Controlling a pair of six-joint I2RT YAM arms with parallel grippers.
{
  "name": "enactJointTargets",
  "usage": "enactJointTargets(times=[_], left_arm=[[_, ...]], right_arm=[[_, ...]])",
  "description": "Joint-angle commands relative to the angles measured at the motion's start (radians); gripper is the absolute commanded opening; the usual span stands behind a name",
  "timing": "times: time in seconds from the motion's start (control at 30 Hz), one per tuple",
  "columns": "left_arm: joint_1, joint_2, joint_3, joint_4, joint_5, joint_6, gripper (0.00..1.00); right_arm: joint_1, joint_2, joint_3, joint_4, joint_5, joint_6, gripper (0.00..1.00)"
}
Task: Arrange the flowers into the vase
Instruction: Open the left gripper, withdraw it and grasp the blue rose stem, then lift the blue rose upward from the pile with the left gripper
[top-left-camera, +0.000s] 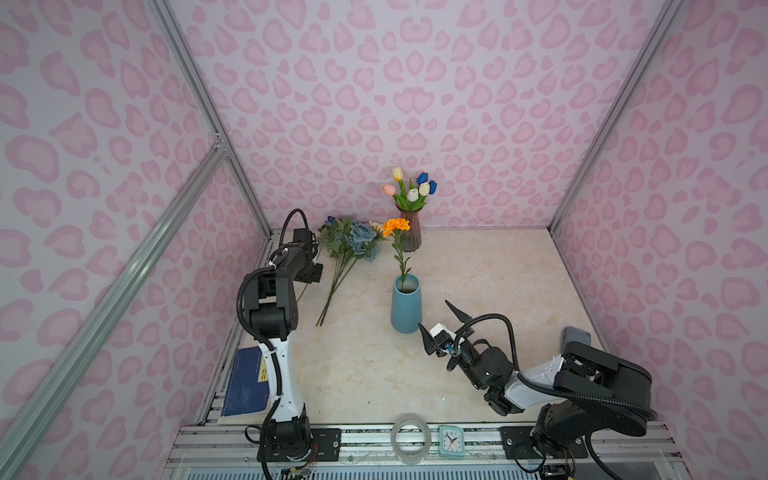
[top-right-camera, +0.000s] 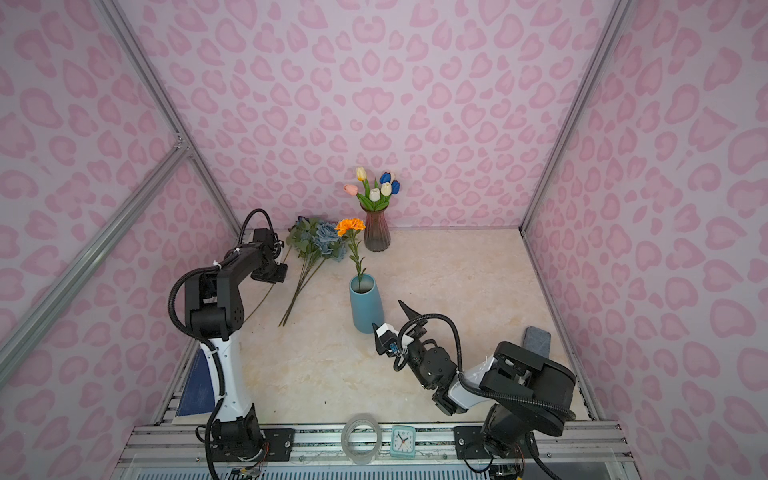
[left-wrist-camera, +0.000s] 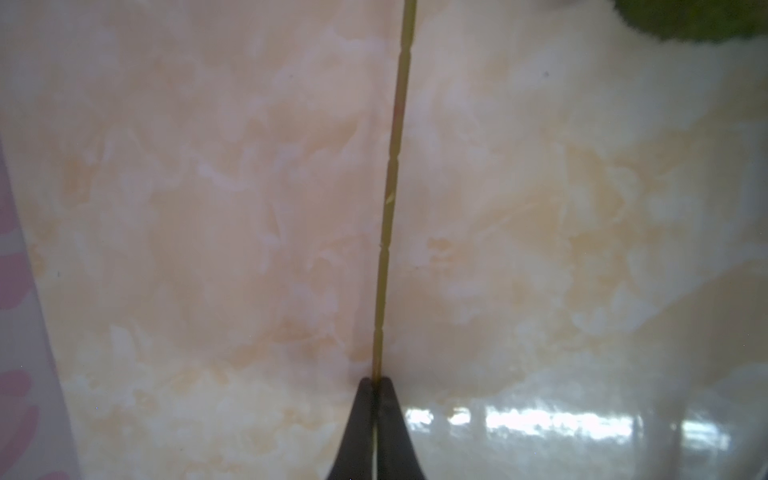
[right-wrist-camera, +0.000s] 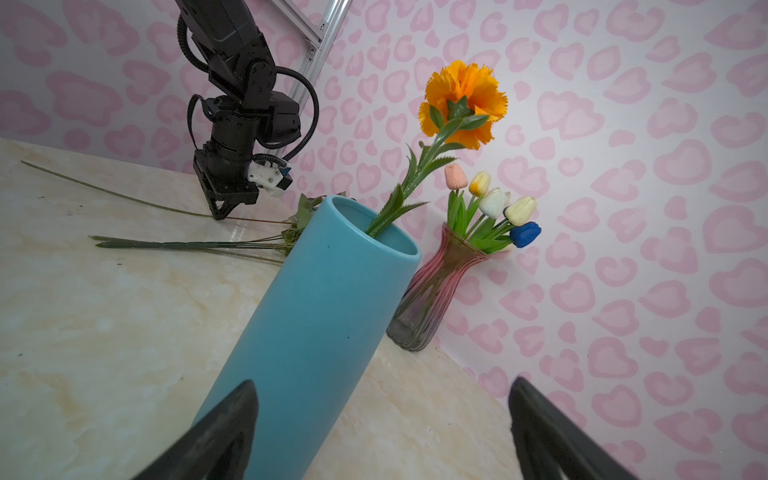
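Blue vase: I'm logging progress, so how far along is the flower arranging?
Done: the orange bloom stands in the blue vase. In hand: the left gripper is shut on a thin stem lying on the table. Left: that stem and the dusty-blue bunch.

text: none legible | book label (top-left-camera: 262, 371), clock dial (top-left-camera: 450, 439): too small

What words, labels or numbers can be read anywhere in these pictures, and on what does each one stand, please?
Nothing can be quoted with certainty.
Yellow label on the blue book: dark characters, too small to read.
Blue book's cover: faint pale print, blurred.
Small clock on the front rail: dial numerals, too small to read.
No other text shows in any view.
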Motion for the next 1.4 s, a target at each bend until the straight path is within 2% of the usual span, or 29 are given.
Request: enactJointTargets(times=[0.0,0.3,0.63,0.87,1.1,1.37], left_arm=[[-0.01,-0.05,-0.061,-0.061,0.043,-0.048,0.03],[-0.04,-0.292,-0.259,0.026,0.037,-0.189,0.03],[-0.045,-0.549,-0.427,0.207,-0.039,-0.245,0.03],[-0.064,-0.752,-0.541,0.356,0.039,-0.271,0.03],[-0.12,-0.944,-0.598,0.444,0.099,-0.276,0.03],[-0.217,-1.177,-0.776,0.715,0.2,-0.284,0.03]], right_arm=[[0.0,0.004,0.001,0.038,0.003,0.0,0.93],[0.001,0.016,0.006,0.038,-0.003,0.006,0.93],[0.001,0.013,0.005,0.038,-0.002,0.005,0.93],[0.001,0.015,0.005,0.038,0.0,0.006,0.93],[0.0,0.017,0.007,0.038,0.006,0.005,0.93],[0.001,0.018,0.011,0.038,0.014,0.019,0.93]])
